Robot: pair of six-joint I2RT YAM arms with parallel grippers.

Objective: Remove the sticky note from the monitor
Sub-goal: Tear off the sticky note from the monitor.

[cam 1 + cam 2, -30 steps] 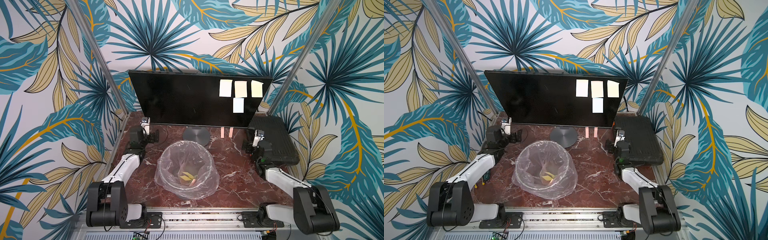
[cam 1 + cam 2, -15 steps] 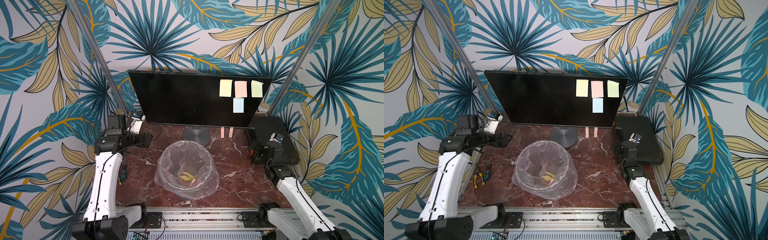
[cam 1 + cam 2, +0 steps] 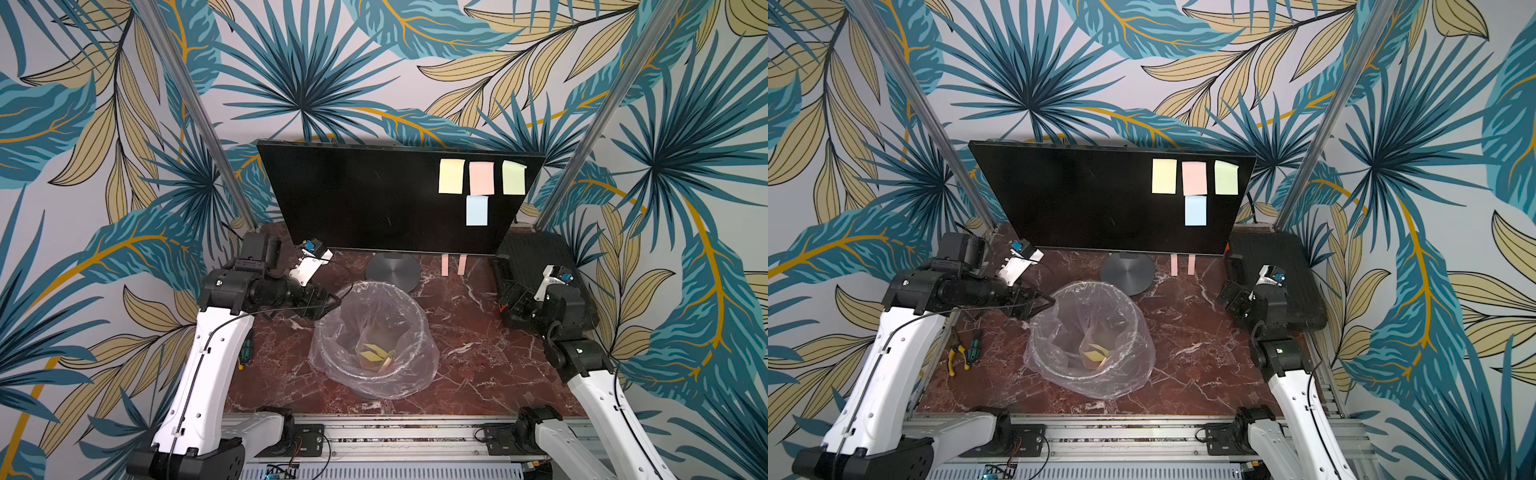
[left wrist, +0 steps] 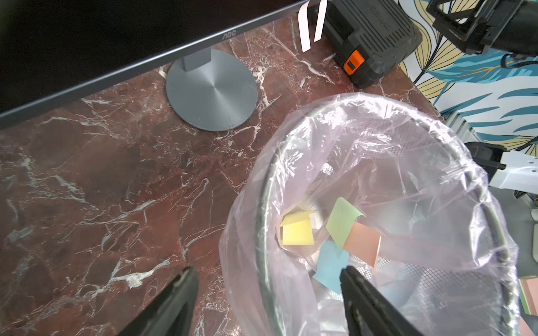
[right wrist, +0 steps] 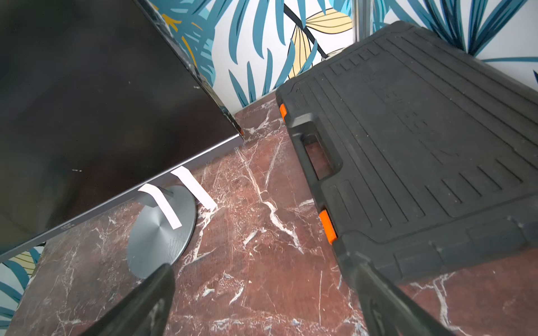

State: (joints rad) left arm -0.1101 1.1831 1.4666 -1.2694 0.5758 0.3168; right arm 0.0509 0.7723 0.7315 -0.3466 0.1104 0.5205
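Left fingers (image 4: 366, 299) parted by bin (image 4: 263, 203), blue note (image 4: 329, 264) inside, wrist view only

**Everything placed from the bin**

The bin (image 3: 415, 374) stands mid-worktop (image 3: 478, 365), with loose notes (image 4: 297, 235) in it. Just behind it sits the base (image 3: 392, 270) of the monitor (image 3: 353, 195). Three sticky notes (image 3: 481, 178) line the screen's upper right, with a fourth note (image 3: 476, 210) under the middle one. Two strips (image 3: 445, 264) hang from its lower edge. The case (image 3: 536, 253) lies behind and right of the bin, and hand tools (image 3: 963, 353) lie to its left. The left pincer (image 3: 328, 305) hovers at the bin's left rim. The right pincer (image 3: 509, 297) is well right, before the case.
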